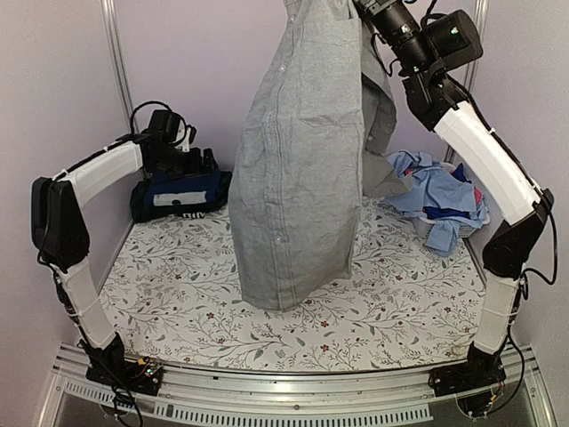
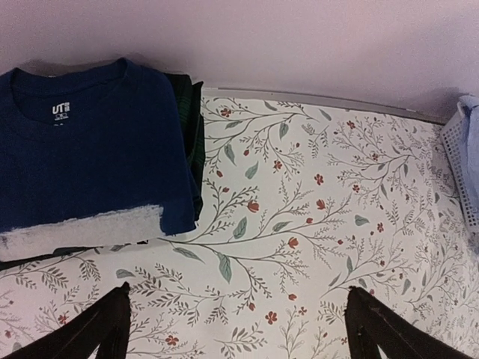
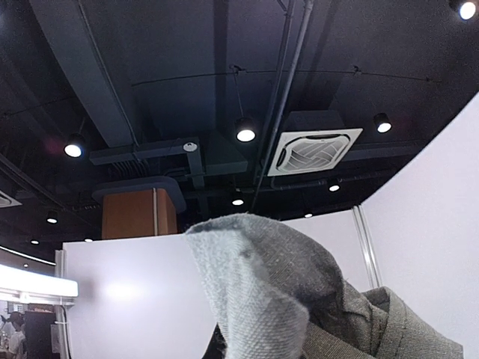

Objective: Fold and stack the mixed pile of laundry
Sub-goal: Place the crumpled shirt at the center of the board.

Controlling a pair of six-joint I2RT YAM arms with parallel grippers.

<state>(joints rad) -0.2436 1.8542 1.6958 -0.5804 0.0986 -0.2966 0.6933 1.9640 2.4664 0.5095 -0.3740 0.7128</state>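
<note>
– Grey collared shirt [image 1: 302,160] dangling full length from the right gripper [image 1: 363,7], way up at the top edge of the overhead view. Clamped tight on a bunch of the fabric, lol. Button strip running down the front, bottom hem down at the floral sheet [image 1: 178,294] around mid-table. Touching or just clear of it, hard to say.

– Can't really spot the fingers from the right wrist cam though? Just a lump of grey weave at the bottom and ceiling lights [image 3: 245,134] behind.

– Yep, buried in cloth. Aimed upward, going by that view.

– And the left side?

– Left gripper [image 2: 238,293] spread wide, holding nothing, hovering over bare sheet near the folded stack in the far left corner. Navy T-shirt [image 2: 90,149] on top, neatly folded, collar toward the wall [image 2: 299,37], pale strip [image 2: 82,230] along its near edge. Dark green plaid piece [image 2: 193,142] peeking out underneath on the right.

– Rest of the pile?

– Heaped in the white basket [image 1: 444,236] at the far right: light blue shirts [image 1: 431,182] mostly, plus a bit of navy and a scrap of red tucked in. Well apart from the folded stack, with the hanging grey one between.
</note>
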